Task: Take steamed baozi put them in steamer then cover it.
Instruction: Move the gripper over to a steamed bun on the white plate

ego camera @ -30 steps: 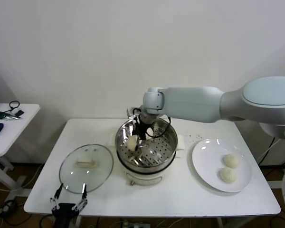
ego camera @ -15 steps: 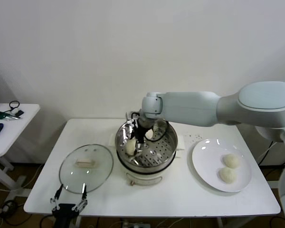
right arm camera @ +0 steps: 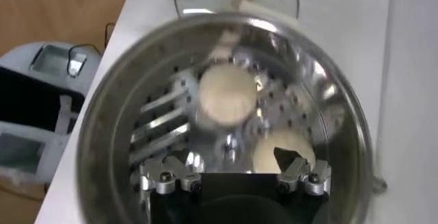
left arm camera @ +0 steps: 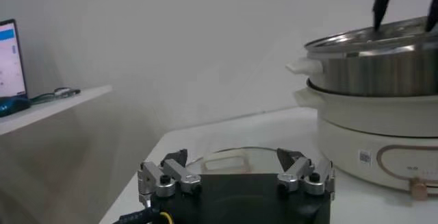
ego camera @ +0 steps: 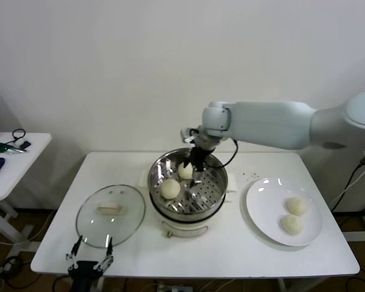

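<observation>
On the white counter [ego camera: 243, 249], the shiny round steel steamer [ego camera: 214, 193] holds two cream-white domed baozi [ego camera: 170, 188], with the right gripper [ego camera: 196, 163] open above its far rim. Two more sit on the flat white plate [ego camera: 261, 210]. The clear glass cover [ego camera: 110, 214] lies left.

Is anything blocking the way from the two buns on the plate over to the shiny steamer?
Nothing visible does. The two cream-white dough buns lie on the flat white plate, bare tabletop separates it from the round stainless-steel steamer, and its round clear glass lid lies off on the other side.
</observation>
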`<state>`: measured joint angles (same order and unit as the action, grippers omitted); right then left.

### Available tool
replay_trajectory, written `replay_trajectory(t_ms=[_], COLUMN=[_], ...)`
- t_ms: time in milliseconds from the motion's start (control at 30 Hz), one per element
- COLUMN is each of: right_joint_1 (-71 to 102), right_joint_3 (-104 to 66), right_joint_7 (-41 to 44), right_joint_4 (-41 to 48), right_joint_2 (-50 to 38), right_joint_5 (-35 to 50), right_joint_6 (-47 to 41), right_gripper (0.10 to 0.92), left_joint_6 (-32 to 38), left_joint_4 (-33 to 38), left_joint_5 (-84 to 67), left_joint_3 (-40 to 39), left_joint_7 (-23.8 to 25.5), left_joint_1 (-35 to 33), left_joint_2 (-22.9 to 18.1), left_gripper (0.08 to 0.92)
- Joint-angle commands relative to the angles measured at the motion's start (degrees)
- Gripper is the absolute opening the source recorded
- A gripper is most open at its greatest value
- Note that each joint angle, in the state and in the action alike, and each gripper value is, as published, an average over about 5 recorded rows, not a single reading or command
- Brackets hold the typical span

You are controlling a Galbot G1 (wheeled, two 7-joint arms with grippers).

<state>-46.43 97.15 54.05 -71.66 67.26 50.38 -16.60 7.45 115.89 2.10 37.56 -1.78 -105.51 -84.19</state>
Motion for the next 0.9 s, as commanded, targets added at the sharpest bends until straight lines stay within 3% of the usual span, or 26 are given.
replay_trajectory(t_ms=[33, 400, 900], right_joint_1=[-7.3, -0.1, 26.4], right_joint_3=[3.8, -0.1, -18.8], right_joint_7=[6.7, 8.8, 8.4], right_joint_4=[-6.4, -8.3, -3.1], right_joint_2=[-16.2, -34.0, -40.1], right_joint_5=[-7.4, -26.5, -43.0], right_joint_6=[3.3, 6.3, 9.0], right_gripper=[0.823, 0.823, 0.823], left_joint_6=[-1.0, -1.8, -2.6], left_joint_4=[0.3, -0.2, -0.2], left_joint_5=[0.8, 1.1, 5.7], left_joint_3=[-0.4, -0.1, -1.9], left_joint_7=[0.1, -0.1, -0.2], left_joint_1=[1.4, 1.4, 3.2], left_joint_2=[-0.8, -0.3, -2.3], left_gripper=[0.823, 0.823, 0.823])
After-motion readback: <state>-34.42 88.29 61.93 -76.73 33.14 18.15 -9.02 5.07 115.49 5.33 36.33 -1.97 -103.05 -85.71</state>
